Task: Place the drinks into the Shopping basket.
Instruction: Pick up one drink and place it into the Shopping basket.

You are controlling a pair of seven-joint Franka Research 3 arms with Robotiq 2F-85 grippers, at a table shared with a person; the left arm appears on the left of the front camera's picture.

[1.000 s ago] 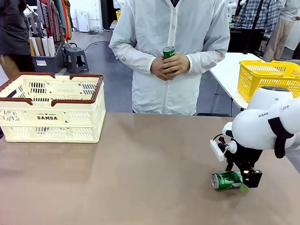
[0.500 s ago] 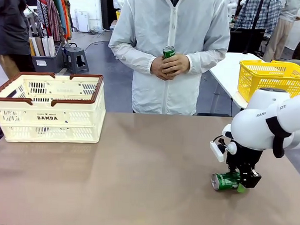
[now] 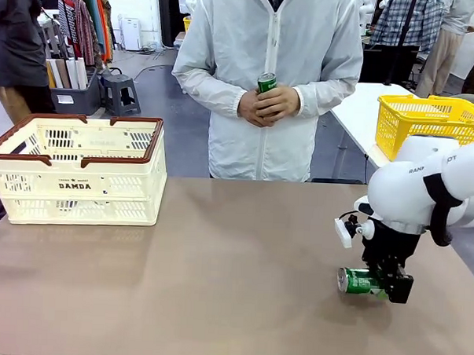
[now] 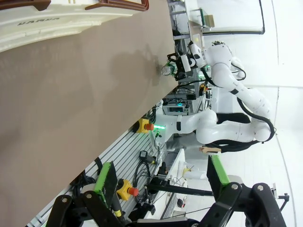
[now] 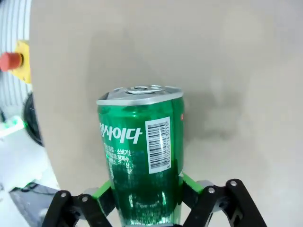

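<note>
My right claw [image 3: 378,290] is gripping a slim green metal can [image 3: 358,281] with silver ends. In the right wrist view the green pads [image 5: 105,191] are pressing on both sides of its body near the base end. The can is lying on its side on the brown tabletop [image 3: 217,263], toward my right edge. Its long axis is running roughly left to right across the front view, with the pull-tab end pointing to my left and the claw coming down over the other end.

Moving outward, the cream-white slotted plastic basket with the dark brown rim [image 3: 80,171] is sitting at the far-left part of the tabletop, well apart from the can. The load is therefore needing to travel leftward across most of the surface. I am judging that the can is going to hang from 1 end once raised, so I am planning a steady lift before the crossing.

My left claw [image 4: 161,179] is hanging open and holding nothing. That arm is nearer the basket, yet the can is in the right one. Across the tabletop a person's hands [image 3: 268,104] are holding a 2nd green can [image 3: 266,81] at chest height.
</note>
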